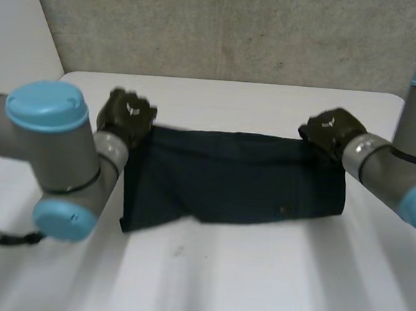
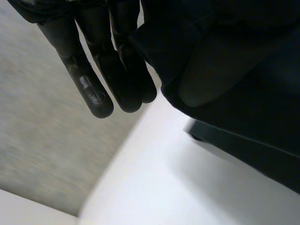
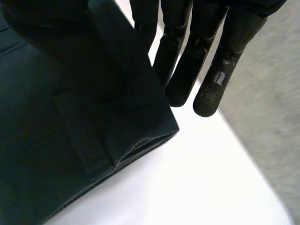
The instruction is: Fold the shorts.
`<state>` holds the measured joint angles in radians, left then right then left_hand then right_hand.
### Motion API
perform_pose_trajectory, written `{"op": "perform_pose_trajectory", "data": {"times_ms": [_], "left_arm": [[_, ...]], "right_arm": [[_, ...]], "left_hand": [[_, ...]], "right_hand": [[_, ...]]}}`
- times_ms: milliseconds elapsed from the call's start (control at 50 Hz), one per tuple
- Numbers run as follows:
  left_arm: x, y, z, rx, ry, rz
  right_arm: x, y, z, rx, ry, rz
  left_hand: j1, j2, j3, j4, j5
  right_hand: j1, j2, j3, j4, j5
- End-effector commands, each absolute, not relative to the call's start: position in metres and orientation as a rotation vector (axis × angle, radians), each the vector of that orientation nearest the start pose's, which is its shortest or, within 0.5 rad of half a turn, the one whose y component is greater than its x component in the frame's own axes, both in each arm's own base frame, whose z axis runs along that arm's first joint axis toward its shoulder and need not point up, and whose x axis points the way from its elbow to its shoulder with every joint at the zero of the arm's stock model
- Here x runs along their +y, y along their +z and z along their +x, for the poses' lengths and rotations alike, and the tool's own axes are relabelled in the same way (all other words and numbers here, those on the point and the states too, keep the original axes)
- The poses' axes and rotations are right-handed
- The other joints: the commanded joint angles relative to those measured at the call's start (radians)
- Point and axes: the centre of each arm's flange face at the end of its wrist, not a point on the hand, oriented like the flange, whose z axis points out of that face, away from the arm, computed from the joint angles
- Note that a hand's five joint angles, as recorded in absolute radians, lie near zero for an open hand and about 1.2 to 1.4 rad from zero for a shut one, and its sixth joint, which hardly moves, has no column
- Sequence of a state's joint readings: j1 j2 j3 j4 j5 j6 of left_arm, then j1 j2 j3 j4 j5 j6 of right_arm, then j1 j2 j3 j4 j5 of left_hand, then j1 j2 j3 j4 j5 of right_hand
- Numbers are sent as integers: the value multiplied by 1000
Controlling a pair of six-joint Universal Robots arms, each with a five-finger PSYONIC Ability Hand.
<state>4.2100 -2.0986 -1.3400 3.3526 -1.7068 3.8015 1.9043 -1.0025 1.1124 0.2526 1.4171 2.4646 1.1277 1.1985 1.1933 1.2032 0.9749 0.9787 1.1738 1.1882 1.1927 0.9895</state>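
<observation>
The dark navy shorts (image 1: 235, 176) are held up over the middle of the white table (image 1: 256, 274). My left hand (image 1: 127, 114) is at the far left corner of the shorts, and my right hand (image 1: 332, 129) is at the far right corner. In the left wrist view, the straight fingers (image 2: 98, 70) press the cloth edge (image 2: 234, 70) against the thumb, which the fabric covers. In the right wrist view, the fingers (image 3: 197, 61) likewise pinch the hem corner (image 3: 70, 140) against the thumb. Both corners are lifted off the table.
A grey wall (image 1: 225, 27) rises just behind the table's far edge. My left arm's wrist (image 1: 49, 157) hangs over the near left part of the table. Bare table lies in front of the shorts.
</observation>
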Motion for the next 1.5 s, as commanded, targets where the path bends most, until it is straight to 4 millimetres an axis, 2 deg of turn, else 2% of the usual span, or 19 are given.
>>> {"op": "perform_pose_trajectory", "data": {"times_ms": [20, 60, 120, 180, 240, 320, 420, 460, 520, 560, 580, 660, 680, 780, 880, 1160, 1300, 1400, 1500], "left_arm": [[-374, 335, -320, 1223, -2423, 700], [-378, 379, -317, 1030, -2545, 551], [-372, 412, -315, 885, -2640, 435], [-365, 422, -316, 854, -2689, 397], [-365, 408, -314, 934, -2713, 412], [-362, 382, -311, 1066, -2705, 459], [-360, 327, -308, 1258, -2604, 570], [-358, 310, -308, 1314, -2570, 610], [-347, 260, -307, 1474, -2461, 727], [-344, 246, -306, 1519, -2425, 755], [-337, 220, -305, 1603, -2354, 815], [-320, 168, -307, 1769, -2204, 947], [-308, 150, -309, 1831, -2137, 1013], [-284, 126, -300, 1969, -1956, 1120], [-259, 131, -284, 2057, -1818, 1185], [-161, 151, -233, 2212, -1405, 1416], [-110, 164, -219, 2101, -1302, 1638], [-114, 183, -221, 1953, -1384, 1662], [-154, 199, -237, 1880, -1545, 1544]], "right_arm": [[-390, 327, 303, 1561, -2730, -1083], [-394, 354, 306, 1353, -2899, -978], [-387, 397, 306, 1028, -3102, -817], [-384, 405, 304, 992, -3114, -785], [-384, 398, 305, 1060, -3050, -781], [-384, 375, 306, 1221, -2919, -841], [-388, 334, 309, 1424, -2756, -956], [-388, 304, 310, 1548, -2636, -1030], [-386, 257, 310, 1725, -2451, -1128], [-382, 219, 309, 1853, -2305, -1191], [-378, 197, 307, 1926, -2214, -1222], [-363, 154, 299, 2076, -2011, -1281], [-361, 151, 297, 2095, -1988, -1284], [-339, 143, 287, 2176, -1859, -1309], [-301, 159, 272, 2229, -1748, -1337], [-204, 153, 233, 2296, -1389, -1645], [-141, 167, 204, 2342, -992, -1824], [-126, 186, 193, 2329, -899, -1871], [-159, 209, 202, 2274, -1209, -1788]], "left_hand": [[269, 198, 203, 193, 247], [269, 198, 203, 193, 247], [269, 198, 203, 193, 247], [269, 198, 203, 193, 247], [269, 198, 203, 193, 247], [269, 198, 203, 193, 247], [269, 198, 203, 193, 247], [269, 198, 203, 193, 247], [269, 198, 203, 193, 247], [269, 198, 203, 193, 247], [269, 198, 203, 193, 247], [269, 198, 203, 193, 247], [269, 198, 203, 193, 247], [269, 198, 203, 193, 247], [269, 198, 203, 193, 247], [269, 198, 203, 193, 247], [269, 198, 203, 193, 247], [269, 198, 203, 193, 247], [269, 198, 203, 193, 247]], "right_hand": [[418, 222, 208, 204, 232], [418, 222, 208, 204, 232], [418, 222, 208, 204, 232], [418, 222, 208, 204, 232], [418, 222, 208, 204, 232], [418, 222, 208, 204, 232], [418, 222, 208, 204, 232], [418, 222, 208, 204, 232], [418, 222, 208, 204, 232], [418, 222, 208, 204, 232], [418, 222, 208, 204, 232], [418, 222, 208, 204, 232], [418, 222, 208, 204, 232], [418, 222, 208, 204, 232], [418, 222, 208, 204, 232], [418, 222, 208, 204, 232], [418, 222, 208, 204, 232], [418, 222, 208, 204, 232], [418, 222, 208, 204, 232]]}}
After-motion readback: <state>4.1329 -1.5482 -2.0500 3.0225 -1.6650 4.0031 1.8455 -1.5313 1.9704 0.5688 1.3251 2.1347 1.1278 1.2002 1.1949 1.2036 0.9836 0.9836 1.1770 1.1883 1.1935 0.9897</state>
